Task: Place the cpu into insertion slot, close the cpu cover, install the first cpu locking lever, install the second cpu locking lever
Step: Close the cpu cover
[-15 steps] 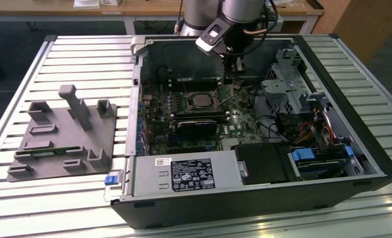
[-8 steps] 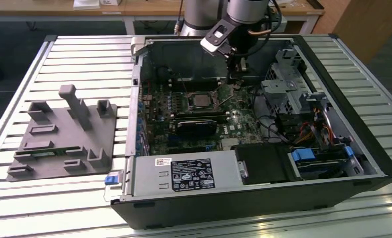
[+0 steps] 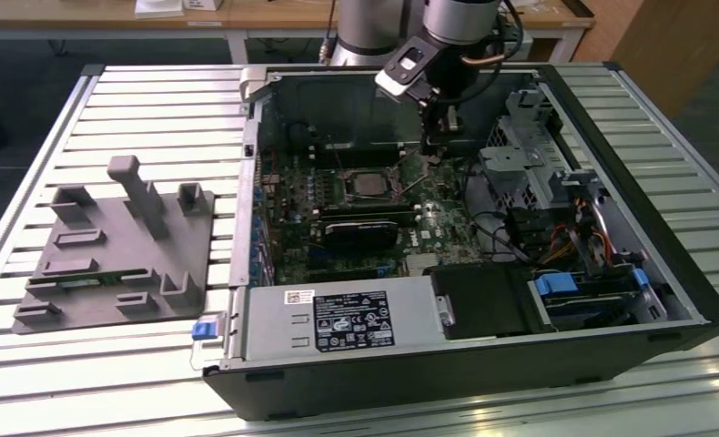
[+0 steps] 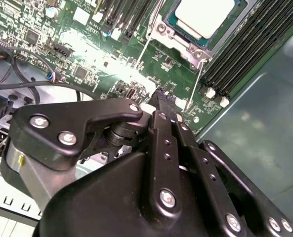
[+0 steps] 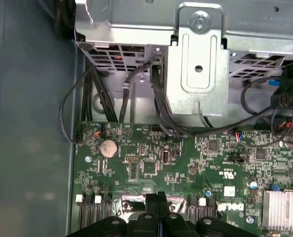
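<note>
Okay, black two-finger pincer (image 3: pixel 434 153) hangs low over the green circuit board (image 5: pixel 151 163), fingers (image 5: pixel 152 200) pressed together, nothing seen between them. Small flat square chip with pale silvery top (image 4: pixel 205 15) sits in its metal-rimmed square socket (image 3: pixel 345 177), near the pincer tips but apart from them. Thin silver frame plate (image 4: pixel 178 42) lies flat around it.

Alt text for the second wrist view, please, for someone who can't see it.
The black gripper, fingers together, points its tip at the green motherboard close beside the insertion slot, where the cpu with its pale metal top is seated. Long black memory slots run alongside the slot, next to the grey case wall.
</note>
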